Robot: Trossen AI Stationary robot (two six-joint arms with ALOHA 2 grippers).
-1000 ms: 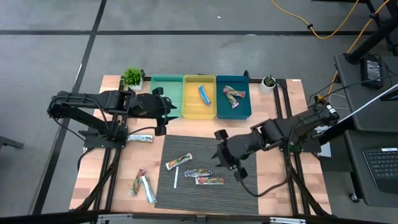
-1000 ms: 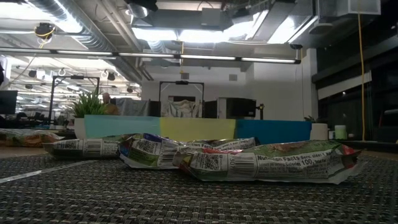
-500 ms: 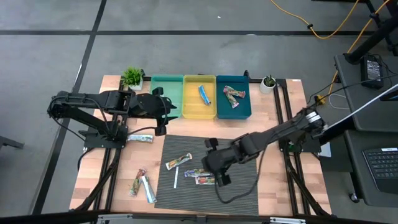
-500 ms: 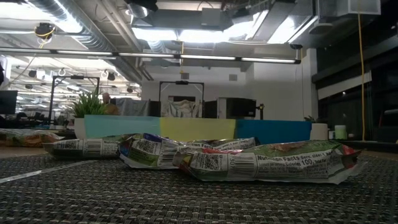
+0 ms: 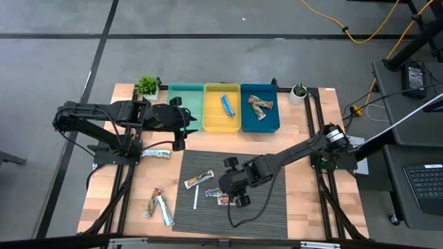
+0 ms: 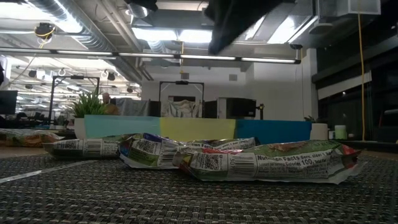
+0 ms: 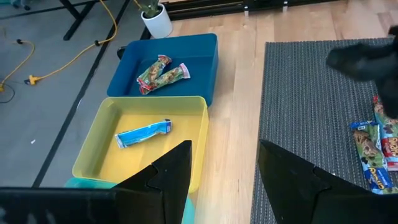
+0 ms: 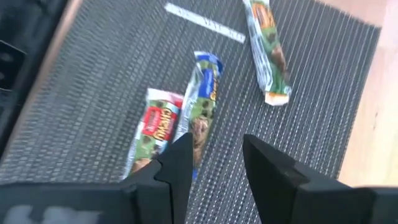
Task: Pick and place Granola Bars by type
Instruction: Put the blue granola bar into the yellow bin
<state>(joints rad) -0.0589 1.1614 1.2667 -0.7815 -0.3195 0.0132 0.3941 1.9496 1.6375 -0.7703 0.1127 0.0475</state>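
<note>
High view: right tool (image 5: 230, 191) parted, empty, above red-labelled bar (image 8: 155, 127) and blue-ended bar (image 8: 202, 102) on mat (image 5: 266, 214).

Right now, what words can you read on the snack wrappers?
"Nutrition Facts" and "100": on the nearest wrapper in the low view.
"CHEWY": on the red-labelled bar below the right tool.
The small print and barcodes on the other wrappers are too small to read.
No words can be read on the blue bar in the yellow bin.
</note>
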